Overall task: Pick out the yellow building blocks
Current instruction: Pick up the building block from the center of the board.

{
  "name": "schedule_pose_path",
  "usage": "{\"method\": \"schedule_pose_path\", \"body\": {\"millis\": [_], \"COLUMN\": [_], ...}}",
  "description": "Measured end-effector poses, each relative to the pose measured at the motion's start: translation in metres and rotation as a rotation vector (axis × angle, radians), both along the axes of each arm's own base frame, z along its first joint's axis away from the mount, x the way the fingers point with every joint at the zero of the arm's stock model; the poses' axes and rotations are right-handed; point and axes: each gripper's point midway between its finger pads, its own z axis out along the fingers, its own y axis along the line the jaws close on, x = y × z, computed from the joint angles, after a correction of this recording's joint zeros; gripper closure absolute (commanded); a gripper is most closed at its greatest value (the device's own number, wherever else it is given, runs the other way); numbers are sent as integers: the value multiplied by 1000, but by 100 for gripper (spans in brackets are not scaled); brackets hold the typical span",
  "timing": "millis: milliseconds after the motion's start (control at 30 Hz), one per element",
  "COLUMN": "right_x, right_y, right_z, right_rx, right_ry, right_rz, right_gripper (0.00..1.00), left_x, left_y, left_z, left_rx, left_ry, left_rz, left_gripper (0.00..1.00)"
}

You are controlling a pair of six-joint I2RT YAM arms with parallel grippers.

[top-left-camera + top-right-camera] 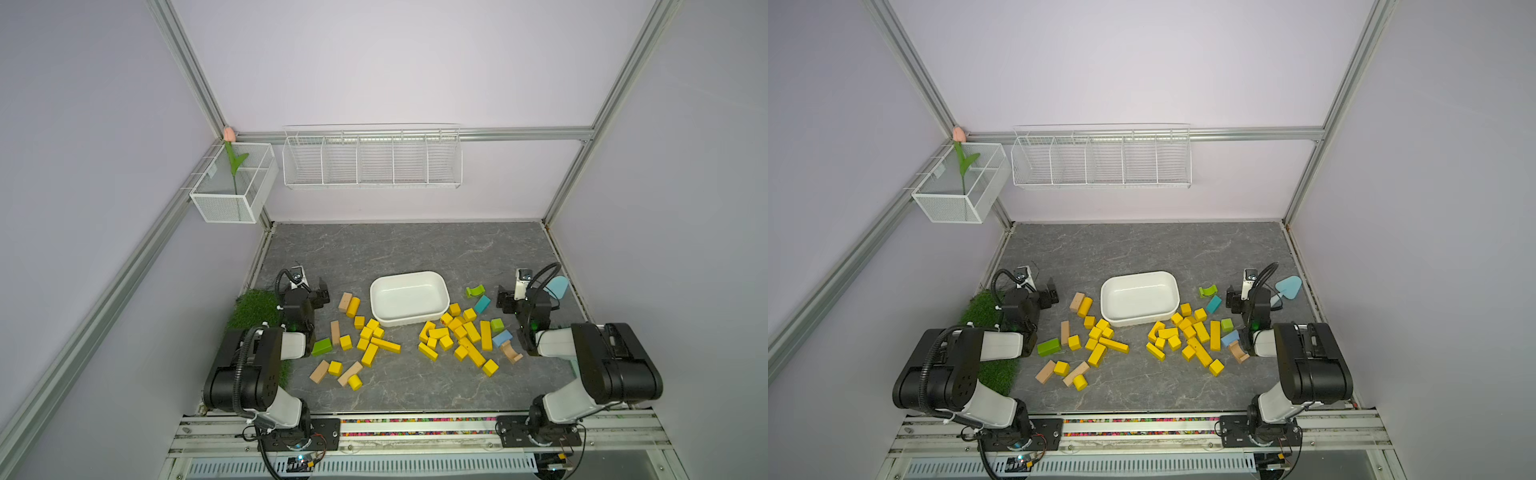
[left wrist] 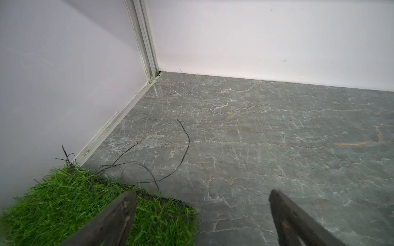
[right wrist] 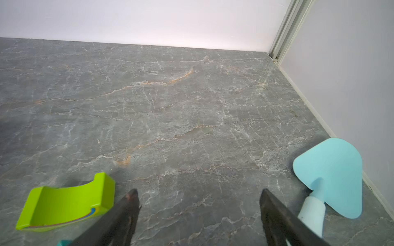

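Observation:
The yellow building blocks lie on the grey table in two loose heaps in both top views. One heap (image 1: 369, 354) (image 1: 1097, 354) is left of and in front of the white basin (image 1: 409, 297) (image 1: 1139, 295). The second heap (image 1: 485, 336) (image 1: 1215, 336) is at the basin's right front. Nothing lies in the basin. My left gripper (image 1: 322, 293) (image 2: 202, 196) hangs open at the left, over bare table beside the grass mat. Over bare table at the right, my right gripper (image 1: 505, 301) (image 3: 198, 193) also stands open. No yellow block shows in either wrist view.
Tan blocks (image 1: 335, 331), a green block (image 1: 322, 347), a green arch (image 1: 474, 290) (image 3: 64, 204), blue blocks (image 1: 482, 304) and a tan arch (image 1: 511, 352) lie among the heaps. A grass mat (image 1: 253, 307) (image 2: 64, 202) is at the left wall and a light blue spade (image 1: 557, 286) (image 3: 332, 176) at the right wall. Wire baskets (image 1: 372, 160) hang on the back wall.

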Motion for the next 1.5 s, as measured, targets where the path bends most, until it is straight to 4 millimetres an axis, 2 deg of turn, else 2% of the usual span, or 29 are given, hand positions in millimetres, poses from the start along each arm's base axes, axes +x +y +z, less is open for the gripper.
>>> {"method": "schedule_pose_path", "body": {"millis": [867,967,1033,1100,1167,1200,1267,1300,1367,1433,1500], "right_x": [0,-3,-6,-3,1,0,-12,-21,-43,-63,-81], "right_y": [0,-5,-4,-3,-2,-1,4,8,16,21,23], "right_z": [0,5,19,56,107,127,163,173,180,180,177], "right_rx": [0,-26,-38,-14,44,70,134,167,230,277,311], "right_ry": [-1,8,23,1,-53,-79,-133,-143,-128,-96,-60], "right_rz": [-1,-47,-74,-104,-130,-132,-127,-118,-96,-77,-67], "right_gripper": [11,11,11,11,11,11,11,11,11,11,11], "left_x": [0,-3,-5,-4,-6,-9,-24,-32,-55,-78,-96], "left_y": [0,0,0,-1,-7,-11,-32,-44,-81,-112,-133], "left_z": [0,1,18,53,102,120,155,164,176,182,185], "left_rx": [0,2,1,-17,-73,-97,-162,-185,-253,-319,-379], "left_ry": [0,25,28,-14,-98,-131,-195,-208,-209,-193,-172], "left_rz": [0,-4,-3,-4,-23,-38,-108,-142,-253,-354,-425], "left_gripper": [1,1,1,1,1,1,1,1,1,1,1]}}
